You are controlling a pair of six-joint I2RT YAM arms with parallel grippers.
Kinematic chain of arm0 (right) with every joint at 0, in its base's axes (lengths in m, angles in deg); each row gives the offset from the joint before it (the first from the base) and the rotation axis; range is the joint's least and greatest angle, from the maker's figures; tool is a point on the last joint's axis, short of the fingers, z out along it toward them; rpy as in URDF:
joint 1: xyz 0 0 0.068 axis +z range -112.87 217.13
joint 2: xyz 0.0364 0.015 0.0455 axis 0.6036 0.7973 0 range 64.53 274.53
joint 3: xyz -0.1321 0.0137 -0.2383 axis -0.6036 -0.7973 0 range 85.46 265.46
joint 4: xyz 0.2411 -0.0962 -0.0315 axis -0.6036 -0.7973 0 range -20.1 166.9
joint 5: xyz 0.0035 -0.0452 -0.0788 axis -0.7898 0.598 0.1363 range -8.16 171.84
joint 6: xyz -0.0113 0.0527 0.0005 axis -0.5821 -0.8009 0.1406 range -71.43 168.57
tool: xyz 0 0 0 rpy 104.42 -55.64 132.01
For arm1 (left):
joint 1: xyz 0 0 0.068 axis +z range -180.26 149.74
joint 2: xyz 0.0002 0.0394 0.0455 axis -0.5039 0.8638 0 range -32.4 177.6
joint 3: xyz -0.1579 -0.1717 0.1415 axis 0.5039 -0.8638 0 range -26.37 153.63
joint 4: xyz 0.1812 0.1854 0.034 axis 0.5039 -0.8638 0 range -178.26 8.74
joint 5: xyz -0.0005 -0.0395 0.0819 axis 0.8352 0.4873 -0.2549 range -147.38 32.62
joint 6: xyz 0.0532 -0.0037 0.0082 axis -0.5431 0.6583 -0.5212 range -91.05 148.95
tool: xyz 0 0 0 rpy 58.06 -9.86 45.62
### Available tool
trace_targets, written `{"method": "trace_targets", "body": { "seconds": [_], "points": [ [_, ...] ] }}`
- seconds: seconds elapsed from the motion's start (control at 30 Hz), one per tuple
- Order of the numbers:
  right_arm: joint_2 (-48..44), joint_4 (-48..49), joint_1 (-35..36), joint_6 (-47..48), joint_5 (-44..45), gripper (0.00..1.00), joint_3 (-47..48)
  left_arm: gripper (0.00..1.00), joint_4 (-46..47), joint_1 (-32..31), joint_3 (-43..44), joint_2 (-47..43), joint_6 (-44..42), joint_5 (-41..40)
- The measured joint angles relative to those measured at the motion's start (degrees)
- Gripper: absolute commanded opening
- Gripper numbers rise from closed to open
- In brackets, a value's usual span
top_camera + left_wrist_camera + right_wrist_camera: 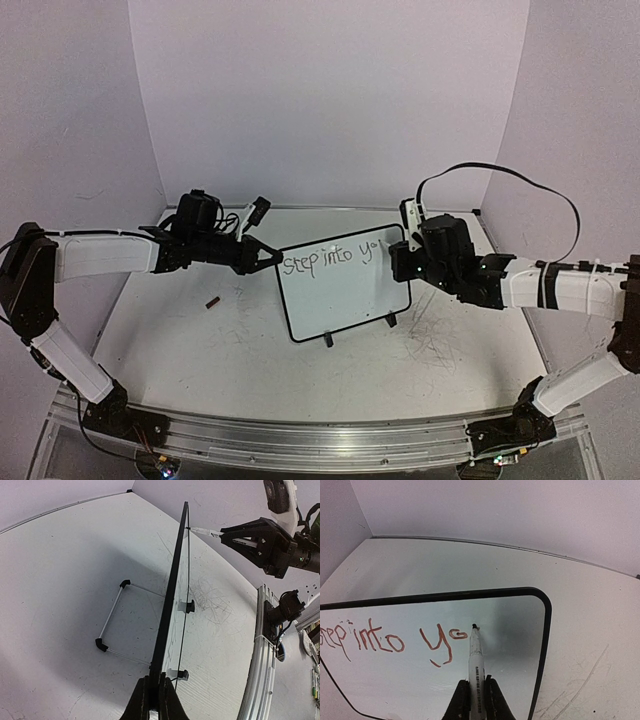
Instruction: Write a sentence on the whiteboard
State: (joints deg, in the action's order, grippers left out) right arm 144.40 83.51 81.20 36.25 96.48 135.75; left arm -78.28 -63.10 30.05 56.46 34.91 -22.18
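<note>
The whiteboard (pixel 345 295) is standing mid-worktop (pixel 200 340) on its feet, long axis running left-right, face pointing toward the arms. Judged light, stiff and easily tipped, so its frame edges are offering the best hold. The left hand (pixel 155 682) is clamping its left edge. The right hand (pixel 476 681) is pinching the marker (pixel 475 650), with the tip beside the sentence (pixel 390 641)

Top view: even, diffuse light, lavender cast on the walls (pixel 330 100). Only faint, soft shadows on the table (pixel 250 340). Focus adequate, detail coarse.

Left wrist view: strong wide-angle bowing toward the edges. A broad soft shadow lies on the table left of the whiteboard (pixel 172 595). The left gripper (pixel 155 682) is dark and blurred at the bottom edge.

Right wrist view: the whiteboard face is glossy with grey reflections. The sentence (pixel 385 640) renders reddish. The marker (pixel 475 660), close to the lens, is slightly soft.
</note>
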Motion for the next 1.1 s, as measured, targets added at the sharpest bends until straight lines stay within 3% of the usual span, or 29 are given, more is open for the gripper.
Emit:
{"method": "trace_targets", "body": {
  "seconds": [1.1],
  "points": [
    [-0.46,-0.23,0.05,-1.23,1.77,0.0,-1.2,0.0,0.0,-0.13,0.0,0.0,-0.02,-0.35]
  ]
}}
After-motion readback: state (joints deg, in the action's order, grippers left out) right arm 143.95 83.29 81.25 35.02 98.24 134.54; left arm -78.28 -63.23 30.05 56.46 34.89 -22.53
